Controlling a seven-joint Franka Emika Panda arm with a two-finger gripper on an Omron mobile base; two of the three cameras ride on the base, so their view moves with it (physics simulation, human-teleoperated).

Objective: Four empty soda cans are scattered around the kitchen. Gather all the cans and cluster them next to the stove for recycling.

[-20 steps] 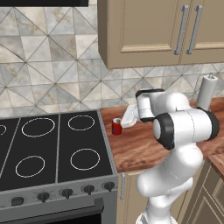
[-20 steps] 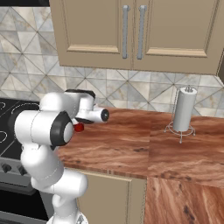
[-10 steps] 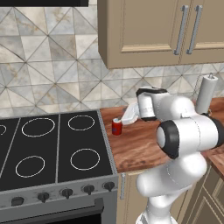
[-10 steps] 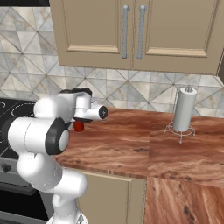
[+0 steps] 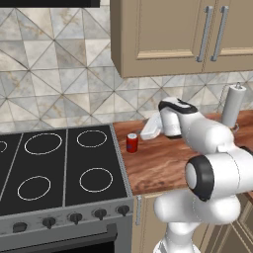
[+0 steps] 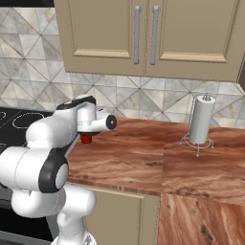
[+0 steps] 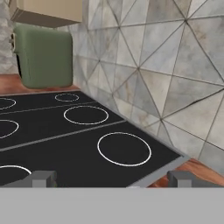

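Observation:
One red soda can (image 5: 132, 143) with a silver top stands upright on the wooden counter, close to the right edge of the stove (image 5: 54, 163). My gripper (image 5: 147, 132) hangs just right of the can and a little above it, apart from it and pointing left over the cooktop. In the hand view the gripper (image 7: 113, 179) is open with nothing between its fingertips (image 7: 41, 178), and the black cooktop (image 7: 87, 131) with white ring burners lies ahead. From the right base view the can (image 6: 86, 139) peeks out beneath my arm.
A tall white paper-towel roll (image 5: 232, 105) (image 6: 201, 119) stands on its wire holder at the counter's back right. A green boxy appliance (image 7: 43, 54) sits beyond the stove's far end. Upper cabinets (image 5: 183, 34) hang over the counter (image 6: 143, 158).
The arm's elbow has swung lower and toward the camera. The hand has stayed near the can, and the gripper has stayed open.

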